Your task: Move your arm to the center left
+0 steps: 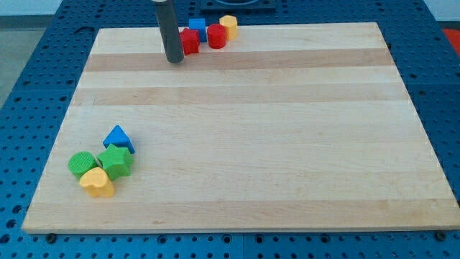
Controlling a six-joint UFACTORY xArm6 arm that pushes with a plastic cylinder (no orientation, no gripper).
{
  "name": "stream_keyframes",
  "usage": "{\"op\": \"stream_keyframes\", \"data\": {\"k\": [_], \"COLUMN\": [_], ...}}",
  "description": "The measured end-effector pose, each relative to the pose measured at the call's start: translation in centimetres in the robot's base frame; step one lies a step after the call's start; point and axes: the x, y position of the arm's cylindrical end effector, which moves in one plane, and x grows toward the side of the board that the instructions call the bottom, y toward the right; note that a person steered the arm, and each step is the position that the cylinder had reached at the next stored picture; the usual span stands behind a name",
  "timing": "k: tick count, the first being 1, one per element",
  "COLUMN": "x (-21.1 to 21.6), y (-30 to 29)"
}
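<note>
The rod stands nearly upright, its long axis running from the view's top edge straight down to the board, and my tip rests on the wooden board near the view's top, a little left of the middle. The rod is a plain dark grey cylinder with a blunt round end. There are no jaws on it, so nothing is spread, pressed together or pinched.

Just to the view's right of my tip sits a red block, close beside the rod, though I cannot tell whether they touch. Behind it is a blue block, then a red cylinder and a yellow block at the board's top edge, all bunched together.

Well apart, near the view's bottom left, lies a second cluster: a blue triangle block, a green star-like block just below it, a green cylinder to its left, and a yellow heart block in front. These four are touching or nearly so
</note>
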Motion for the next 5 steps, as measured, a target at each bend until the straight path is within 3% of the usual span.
{"op": "stream_keyframes", "data": {"k": [3, 4, 5], "x": [0.0, 2.3, 8.1], "y": [-8.2, -11.1, -15.1]}}
